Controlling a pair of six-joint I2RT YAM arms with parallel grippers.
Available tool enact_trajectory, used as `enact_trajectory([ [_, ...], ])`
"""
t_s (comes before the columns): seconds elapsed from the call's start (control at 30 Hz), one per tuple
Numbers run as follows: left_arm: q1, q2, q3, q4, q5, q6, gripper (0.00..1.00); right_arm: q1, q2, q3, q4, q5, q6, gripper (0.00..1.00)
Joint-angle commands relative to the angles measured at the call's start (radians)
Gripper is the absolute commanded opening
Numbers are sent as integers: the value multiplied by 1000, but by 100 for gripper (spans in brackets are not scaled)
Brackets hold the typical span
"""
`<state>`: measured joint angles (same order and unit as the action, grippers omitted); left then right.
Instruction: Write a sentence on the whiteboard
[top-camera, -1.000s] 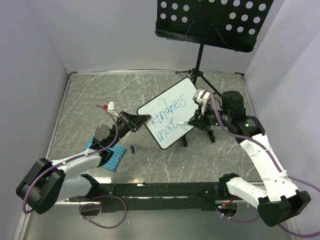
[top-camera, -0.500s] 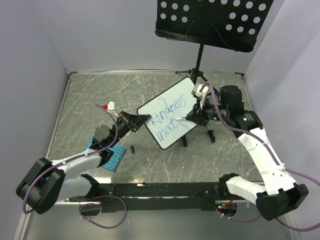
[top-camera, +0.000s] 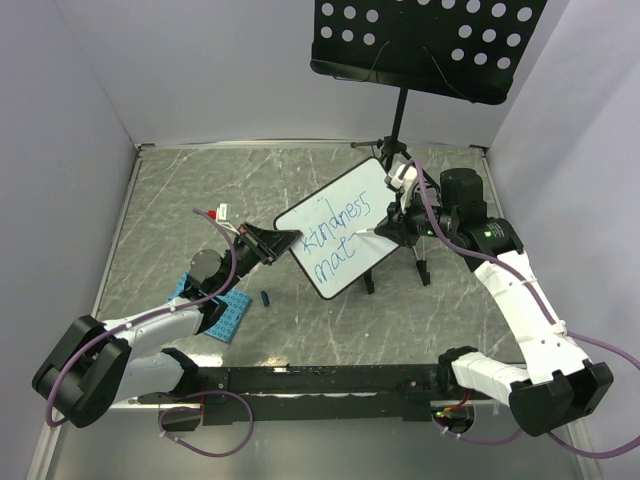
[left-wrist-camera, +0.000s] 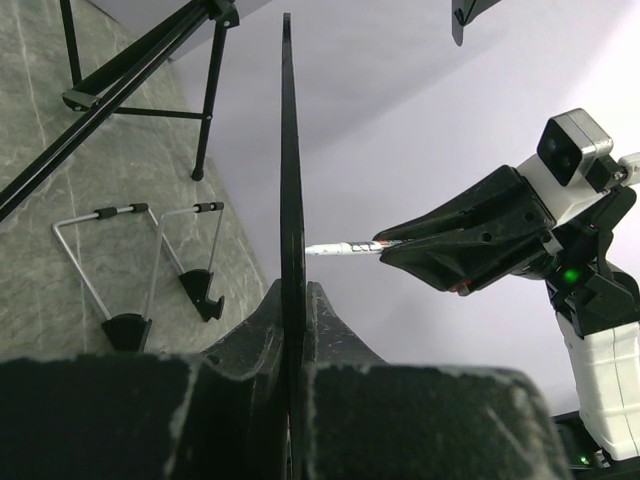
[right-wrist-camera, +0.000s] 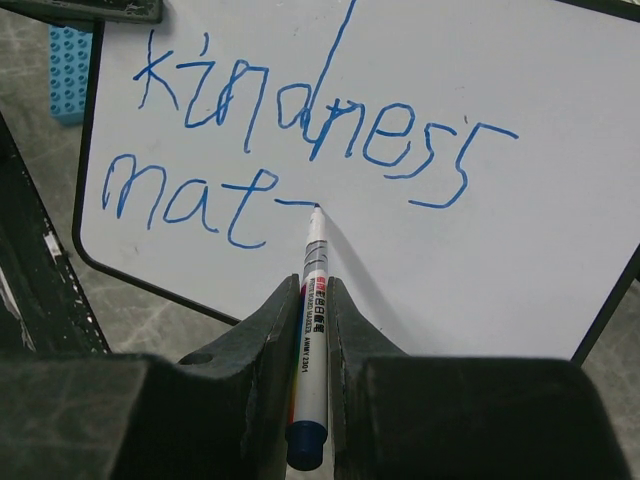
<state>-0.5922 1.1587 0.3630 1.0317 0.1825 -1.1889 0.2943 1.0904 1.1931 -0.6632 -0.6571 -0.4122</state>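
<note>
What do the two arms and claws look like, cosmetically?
Left arm and right arm: white link shells, black joint housings, a purple cable trailing along each. Left claw and right claw: black wedge-shaped fingers, matte and grainy close up. A white camera block sits on the right wrist, a green light lit below it.

Top view: looks down from above and behind the two arm bases, far enough off to take in the whole desk (top-camera: 200, 200), both arms and the whiteboard (top-camera: 335, 228).
Left wrist view: close behind its own jaws, looking along the whiteboard's thin edge, so the board shows as a dark upright line.
Right wrist view: close behind its jaws, facing the whiteboard's written side along the marker (right-wrist-camera: 315, 255).
Shared: all three show the whiteboard; both wrist views show the marker.
</note>
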Motion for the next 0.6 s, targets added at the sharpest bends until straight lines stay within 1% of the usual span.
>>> enact_trajectory([
  [0.0,-3,-33,25,212,8,-44,1,-7,2,34,28,-47,4,0],
  [0.13,-1,-30,25,212,11,-44,1,-7,-24,42,28,-87,16,0],
  [0.57,-3,-27,22,215,11,-44,1,-9,-64,48,19,-91,24,0],
])
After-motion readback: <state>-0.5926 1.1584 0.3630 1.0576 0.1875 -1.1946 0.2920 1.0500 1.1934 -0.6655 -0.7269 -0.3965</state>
